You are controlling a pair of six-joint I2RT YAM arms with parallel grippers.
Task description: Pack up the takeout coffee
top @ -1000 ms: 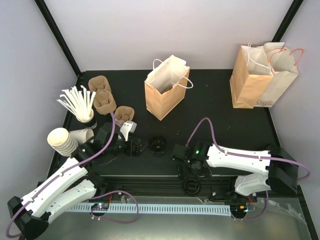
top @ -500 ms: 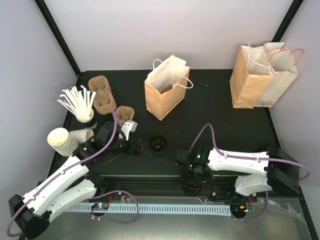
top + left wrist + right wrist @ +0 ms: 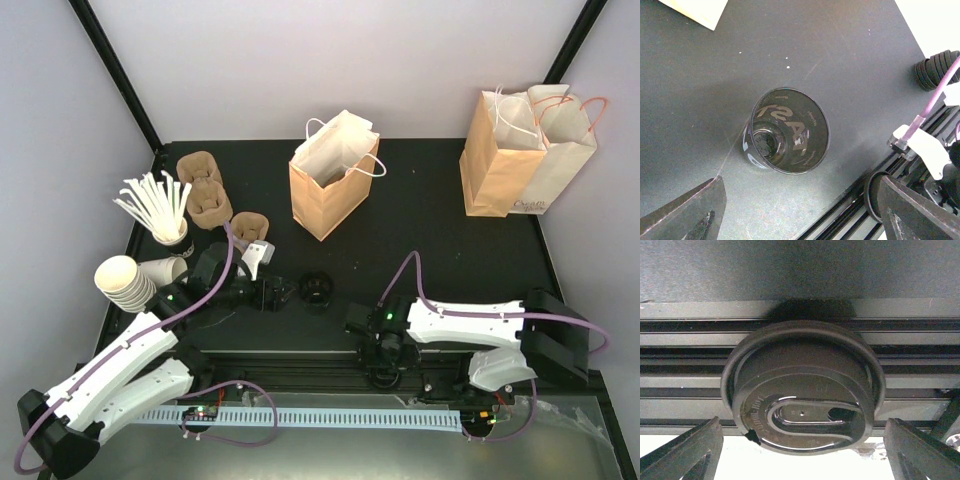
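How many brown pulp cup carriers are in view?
3, in a diagonal row at left: the rear carrier, the middle carrier, the near carrier. Any nested beneath would be hidden.

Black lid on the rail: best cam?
Right wrist: the black lid fills the frame, sip slot clear. Top external has it mostly hidden under the right gripper. Left wrist: at most a dark arc, lower right.

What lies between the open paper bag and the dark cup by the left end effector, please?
Only bare black tabletop with a few pale specks lies between paper bag and dark cup, as top and left wrist views show.
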